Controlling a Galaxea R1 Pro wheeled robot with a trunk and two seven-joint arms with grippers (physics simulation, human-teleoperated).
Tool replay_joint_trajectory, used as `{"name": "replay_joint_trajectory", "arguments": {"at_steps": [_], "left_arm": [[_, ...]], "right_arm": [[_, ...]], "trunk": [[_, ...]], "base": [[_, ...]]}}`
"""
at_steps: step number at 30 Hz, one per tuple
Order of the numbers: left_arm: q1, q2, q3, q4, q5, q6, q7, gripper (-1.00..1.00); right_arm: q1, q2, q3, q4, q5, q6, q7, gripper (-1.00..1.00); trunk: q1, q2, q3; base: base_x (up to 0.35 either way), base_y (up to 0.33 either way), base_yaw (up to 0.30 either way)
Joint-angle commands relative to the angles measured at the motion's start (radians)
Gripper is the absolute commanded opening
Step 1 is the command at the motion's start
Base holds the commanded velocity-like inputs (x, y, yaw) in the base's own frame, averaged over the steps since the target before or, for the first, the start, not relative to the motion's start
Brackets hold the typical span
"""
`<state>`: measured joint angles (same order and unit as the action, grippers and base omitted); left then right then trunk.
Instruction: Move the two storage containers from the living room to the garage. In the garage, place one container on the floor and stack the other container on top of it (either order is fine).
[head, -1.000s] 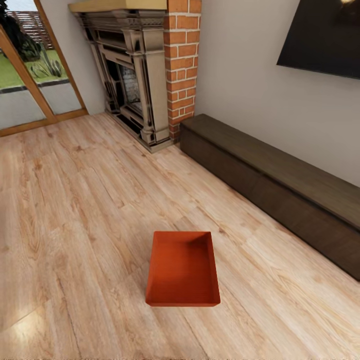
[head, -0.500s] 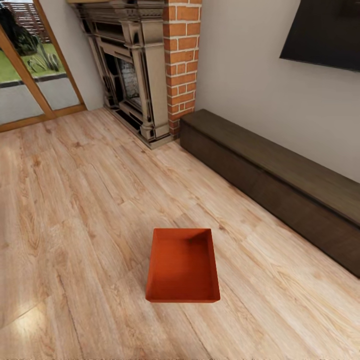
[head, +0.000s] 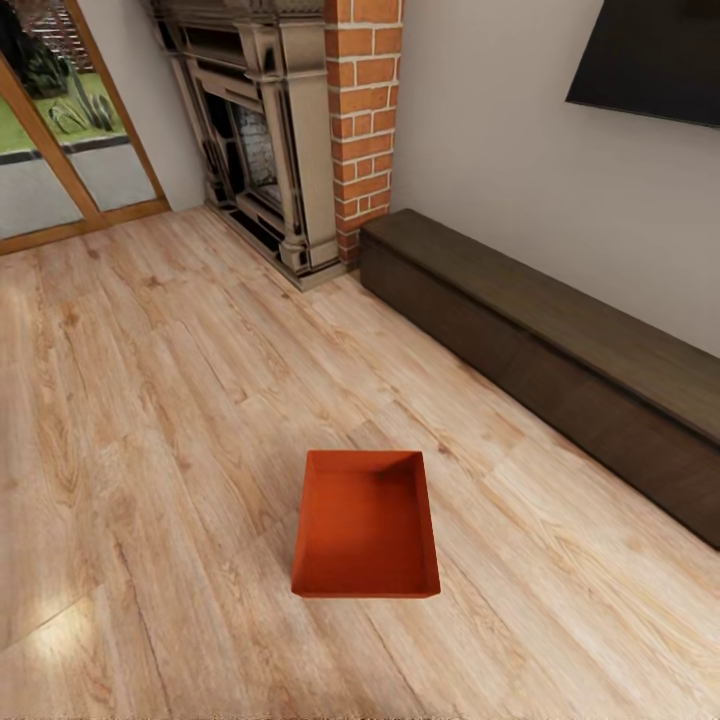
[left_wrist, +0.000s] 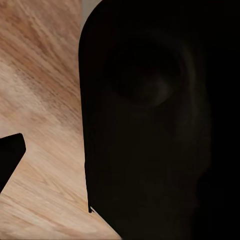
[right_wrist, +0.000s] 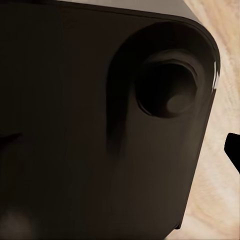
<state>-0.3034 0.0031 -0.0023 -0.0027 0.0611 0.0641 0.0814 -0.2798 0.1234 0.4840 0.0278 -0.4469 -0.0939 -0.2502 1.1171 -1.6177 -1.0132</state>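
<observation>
One orange-red storage container sits open side up on the light wood-plank floor of the living room, low in the middle of the head view. It is empty and nothing touches it. In the left wrist view a dark rounded part of the robot stands close before the camera, with a dark wedge at the frame's edge over wood planks. The right wrist view has a similar dark housing and a dark sliver at its edge. The garage is out of view.
A long dark low cabinet runs along the white wall to the right of the container. A red-brick fireplace stands at the back, with wood-framed glass doors to its left. A dark screen hangs above the cabinet.
The whole head view has shifted: the fireplace and doors sit higher in the picture and the container slightly higher, so the camera has moved. The container itself stays in place.
</observation>
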Motion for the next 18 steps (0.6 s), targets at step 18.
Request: {"name": "replay_joint_trajectory", "arguments": {"at_steps": [18], "left_arm": [[-0.001, 0.000, -0.001, 0.000, 0.006, 0.003, 0.002, 1.00]], "right_arm": [[-0.001, 0.001, 0.008, 0.003, -0.010, -0.006, -0.001, 1.00]], "trunk": [[0.000, 0.000, -0.029]], "base": [[0.000, 0.000, 0.000]]}}
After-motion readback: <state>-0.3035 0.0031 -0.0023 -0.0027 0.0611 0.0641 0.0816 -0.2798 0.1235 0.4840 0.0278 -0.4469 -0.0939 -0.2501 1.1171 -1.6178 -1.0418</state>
